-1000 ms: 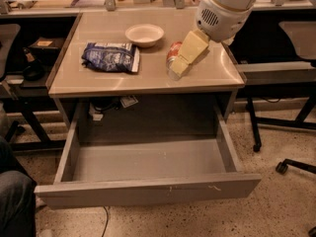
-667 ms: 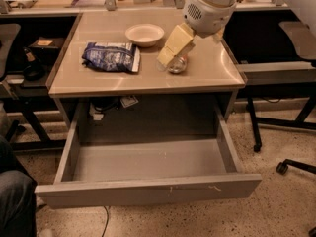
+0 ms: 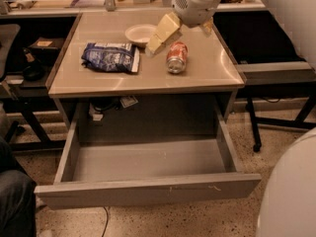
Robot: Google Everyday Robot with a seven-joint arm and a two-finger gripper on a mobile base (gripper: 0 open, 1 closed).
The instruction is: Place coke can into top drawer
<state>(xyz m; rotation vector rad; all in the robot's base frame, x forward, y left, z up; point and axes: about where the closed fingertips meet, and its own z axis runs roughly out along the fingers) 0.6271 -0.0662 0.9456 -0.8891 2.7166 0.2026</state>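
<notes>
Shows the end effector point(image 3: 179, 40), released and empty, poised over the table point(image 3: 210, 69), with the coke can point(image 3: 177, 57) lying just nearer, long axis apparently near-far, and the top drawer point(image 3: 148, 190) open below.

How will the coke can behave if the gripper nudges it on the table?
The coke can seems to lie on its side, so it will probably roll. Its thin aluminium likely dents under a hard squeeze. The gripper hovers open just above it.
</notes>
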